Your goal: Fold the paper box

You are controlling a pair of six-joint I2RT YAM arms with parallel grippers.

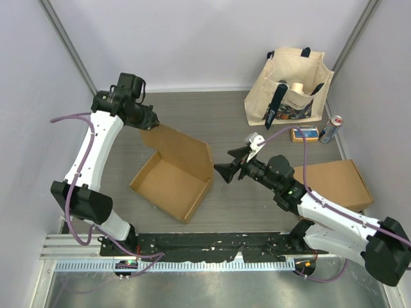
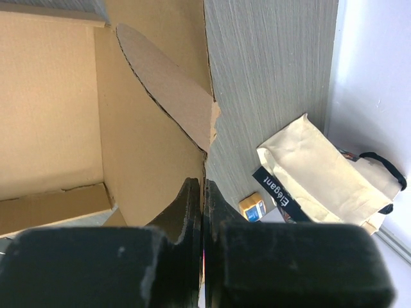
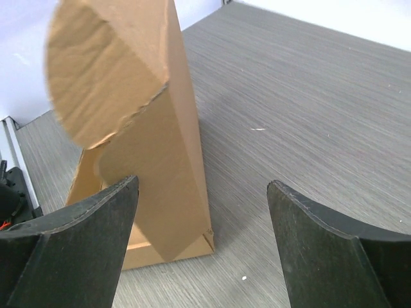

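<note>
At table centre the paper box runs ten-to-four o'clock, lid pinched by the left gripper, right gripper spread.

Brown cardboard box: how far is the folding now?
Done: the brown cardboard box has its tray walls up. In hand: the left tool is shut on the upright lid panel; the right tool, open, faces the lid's rounded side flap without touching. Left: close the lid and tuck the flaps.
</note>
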